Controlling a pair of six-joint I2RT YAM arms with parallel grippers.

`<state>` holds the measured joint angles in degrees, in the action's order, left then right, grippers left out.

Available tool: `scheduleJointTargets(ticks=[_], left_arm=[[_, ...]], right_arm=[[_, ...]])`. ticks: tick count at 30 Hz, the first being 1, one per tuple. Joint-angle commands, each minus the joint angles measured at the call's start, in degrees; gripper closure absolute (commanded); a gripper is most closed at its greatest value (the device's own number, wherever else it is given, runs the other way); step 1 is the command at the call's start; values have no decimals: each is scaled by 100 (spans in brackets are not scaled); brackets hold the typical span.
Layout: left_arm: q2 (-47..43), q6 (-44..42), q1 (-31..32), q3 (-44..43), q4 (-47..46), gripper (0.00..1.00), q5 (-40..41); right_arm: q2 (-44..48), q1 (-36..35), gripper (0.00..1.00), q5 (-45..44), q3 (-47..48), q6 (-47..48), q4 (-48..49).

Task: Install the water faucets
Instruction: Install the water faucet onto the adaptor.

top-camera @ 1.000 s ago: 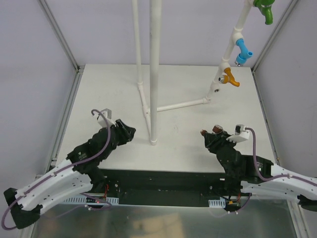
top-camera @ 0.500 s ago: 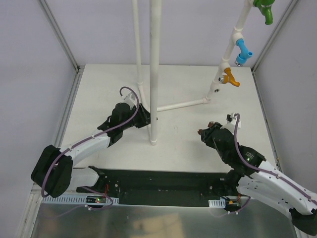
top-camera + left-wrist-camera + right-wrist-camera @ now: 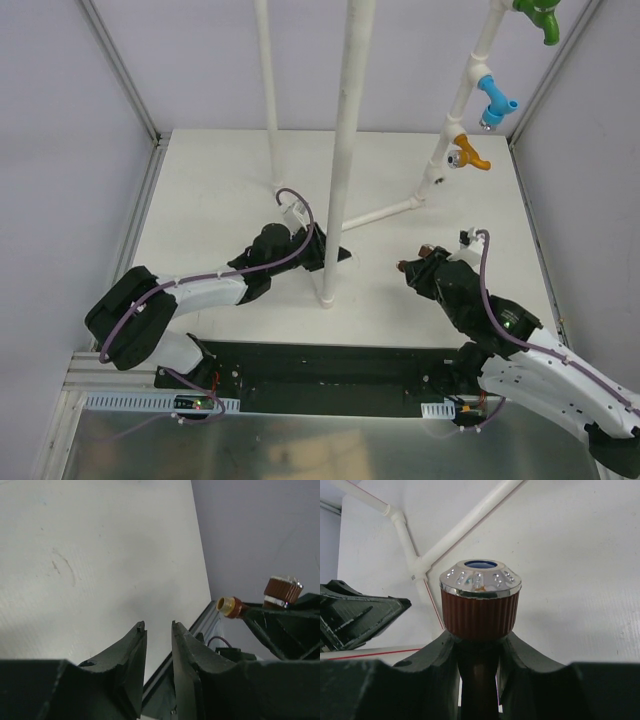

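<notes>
1. Between the fingers (image 3: pixel 432 655) of the right gripper (image 3: pixel 479 642): the brown faucet (image 3: pixel 480 607), clenched by its stem. Its ribbed brown cap with a silver rim stands clear above the fingertips, upright in the right wrist view.
2. Top view: the right gripper carries this faucet over the worktop (image 3: pixel 200 190), right of centre and toward the arm bases.
3. Left wrist view: the same faucet shows at the right edge, with its brass-coloured threaded end turned toward the left gripper (image 3: pixel 157 627).
4. Far right corner: the other three taps sit on the slanted pipe (image 3: pixel 462 95). The orange faucet (image 3: pixel 468 157) is lowest, the blue faucet (image 3: pixel 495 100) is above it, and the green faucet (image 3: pixel 540 15) is at the top edge of the picture. All three are well apart from the brown one.
5. The slanted pipe belongs to the white pipe frame (image 3: pixel 385 211), which stands on the worktop. Its tall pipe (image 3: pixel 345 150) has its foot near the middle of the worktop's front edge.
6. Left gripper: fingers close together with a narrow gap showing, nothing between them. In the top view it lies low, just beside the tall pipe. Whether it touches the pipe, I cannot tell.
</notes>
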<state>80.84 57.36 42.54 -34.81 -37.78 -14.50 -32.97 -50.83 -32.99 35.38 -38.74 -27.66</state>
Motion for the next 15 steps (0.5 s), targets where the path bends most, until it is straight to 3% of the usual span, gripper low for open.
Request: scheduleJointTargets(ticks=[1,9,15], left_arm=[[-42,398,412,377,-949,72,9],[-165,486,1238,580,-1144,74,272],[317,477,1572,440,-1679,75,-43]], right_arm=[[159,29,100,-181,172,25,86],[282,20,100,-251,84,-28,6],[300,38,100,-199,31,-63,-3]])
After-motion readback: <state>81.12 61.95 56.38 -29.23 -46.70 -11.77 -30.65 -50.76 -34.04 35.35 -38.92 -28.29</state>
